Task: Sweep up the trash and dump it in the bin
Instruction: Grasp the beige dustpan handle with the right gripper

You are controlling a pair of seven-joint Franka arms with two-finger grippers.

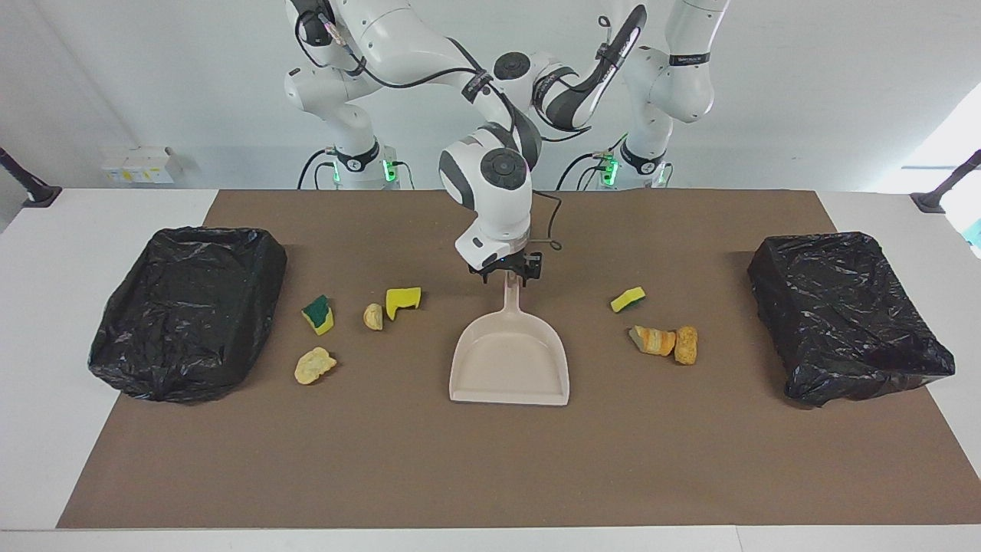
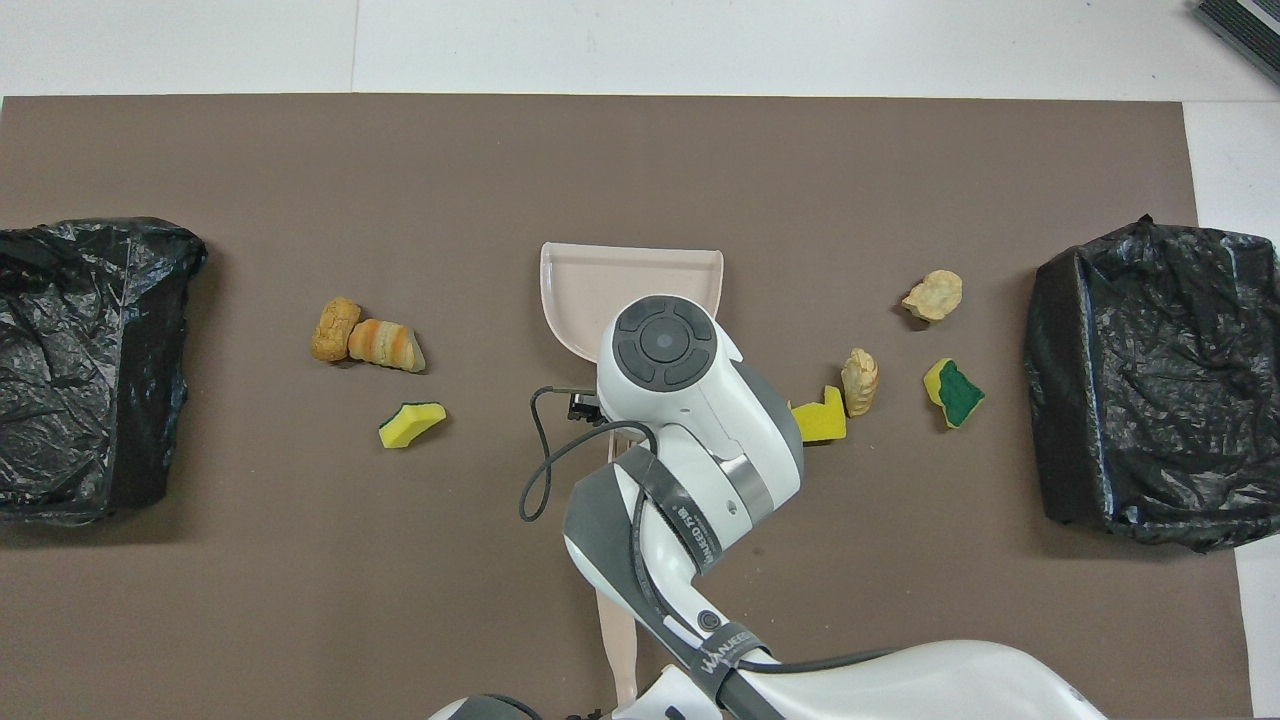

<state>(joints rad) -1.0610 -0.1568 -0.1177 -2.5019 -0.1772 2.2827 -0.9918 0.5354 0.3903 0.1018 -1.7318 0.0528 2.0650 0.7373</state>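
White wall backs a white counter (image 1: 46,307) covered by a brown mat (image 1: 490,475), and by the look of it the job has barely started. Off toward the right arm's end from the tool sits the first bin (image 1: 188,310), lined with a black bag and showing no trash inside. Between that bin and the tool lie four scraps on the mat: a green-and-yellow sponge piece (image 1: 318,314), a pale lump (image 1: 314,366) farther from the robots than it, a small tan lump (image 1: 373,316), and touching or just beside that, a yellow sponge chunk (image 1: 403,301). At the middle, the right tool (image 1: 510,274) is open above the handle of the dustpan (image 1: 510,368) and not holding it. The pan lies flat on the mat with nothing in it, its mouth pointing away from the robots. Toward the left arm's end from the tool lie a yellow sponge bit (image 1: 628,299) and two orange lumps (image 1: 653,341) side by side. Well past them stands the second bin (image 1: 847,318), also showing no trash. The left arm (image 1: 674,77) reaches down by the handle's end; its left tool is hidden, so I cannot tell its state. I judge that every scrap is left to sweep and dump.
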